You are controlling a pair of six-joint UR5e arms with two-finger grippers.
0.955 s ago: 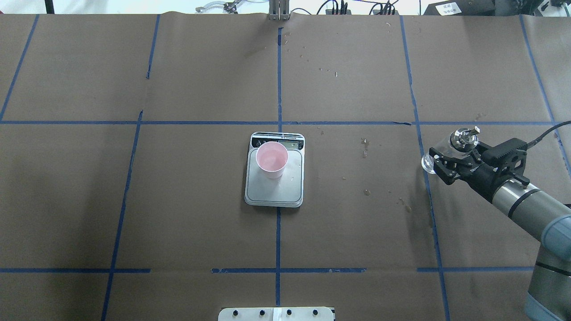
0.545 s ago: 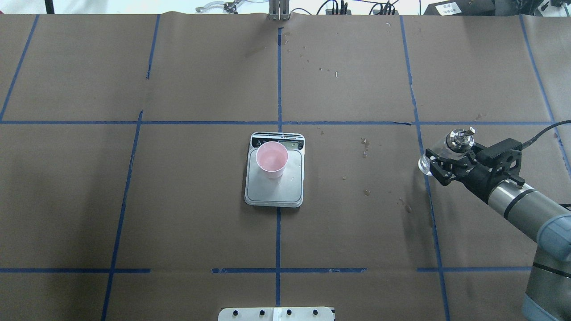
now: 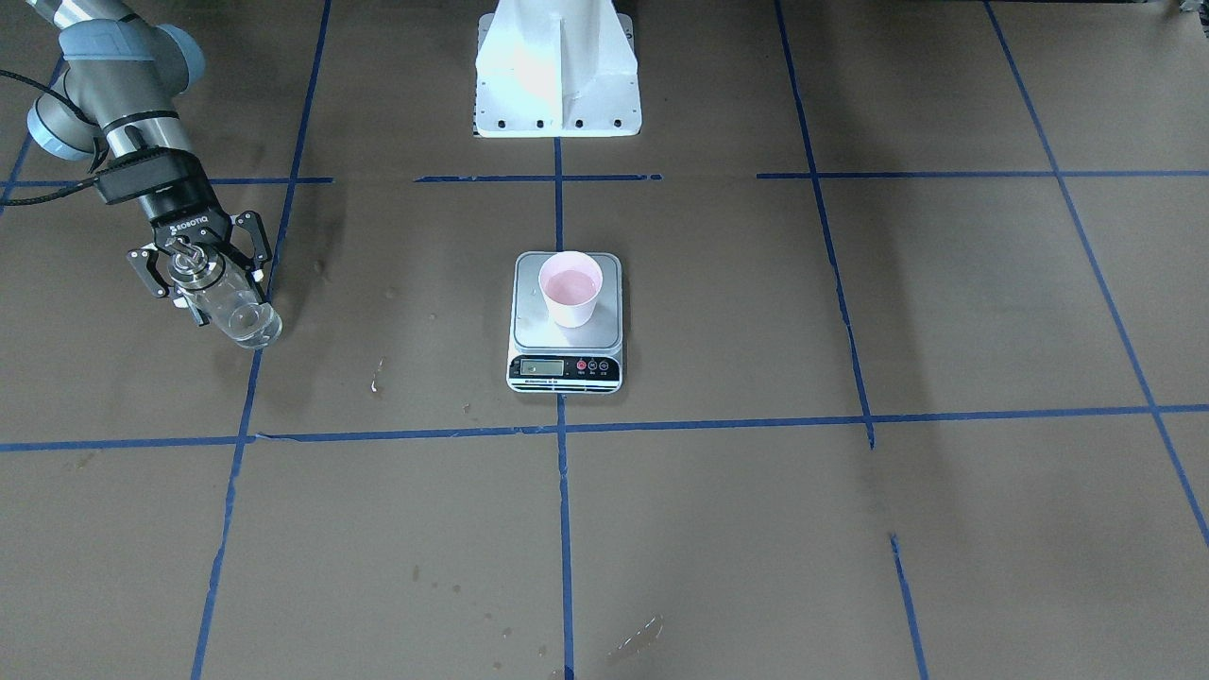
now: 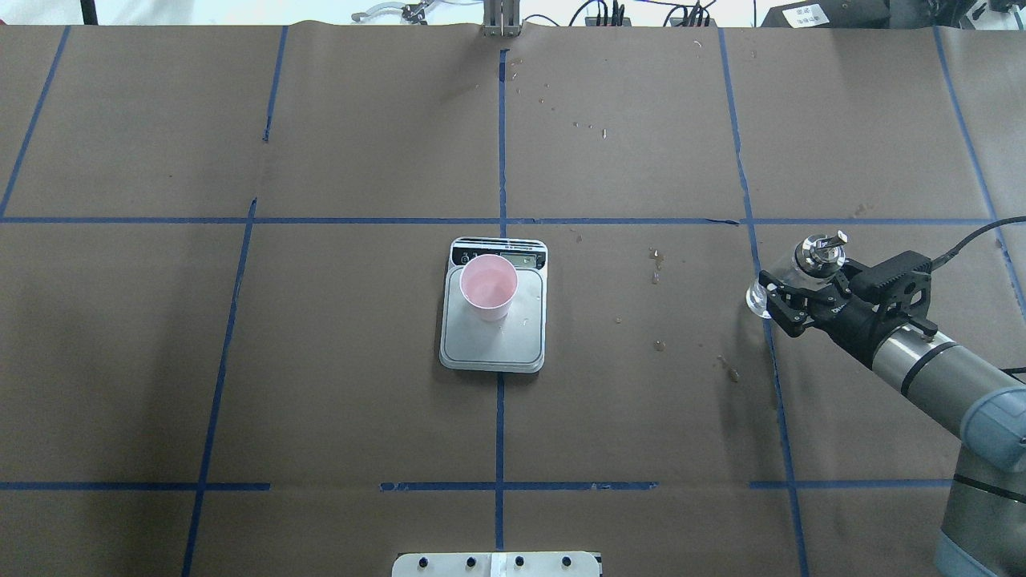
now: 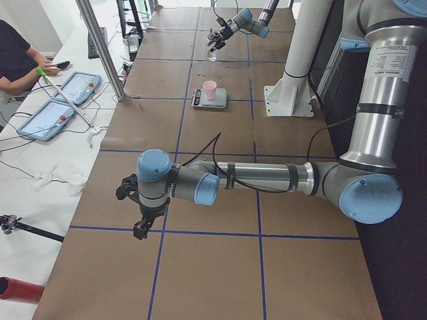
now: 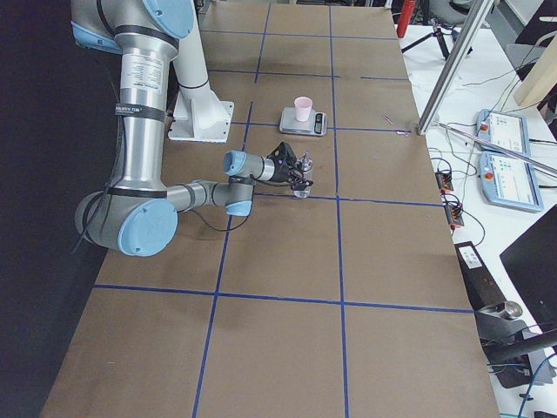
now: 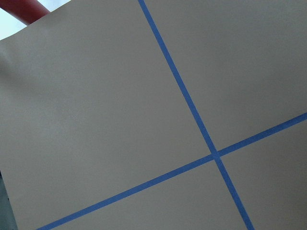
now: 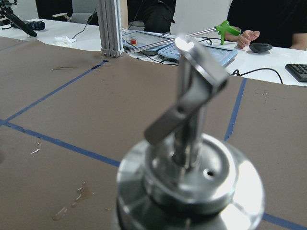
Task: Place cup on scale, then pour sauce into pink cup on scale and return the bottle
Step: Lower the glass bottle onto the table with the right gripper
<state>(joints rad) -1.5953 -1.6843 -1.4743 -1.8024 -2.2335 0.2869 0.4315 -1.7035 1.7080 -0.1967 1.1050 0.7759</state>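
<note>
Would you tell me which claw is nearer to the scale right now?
Right. The right claw, gripping the bottle, is off to the right of the scale, with bare table between. The left claw is out at the table's far left end, much farther away.

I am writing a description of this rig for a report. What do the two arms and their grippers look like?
The left arm and the right arm have silver metal tubes with pale blue-grey joint caps and black bands. The right gripper is black, two-fingered, marked ROBOTIQ in white; a black cable runs to its wrist. The left gripper is black too.
</note>
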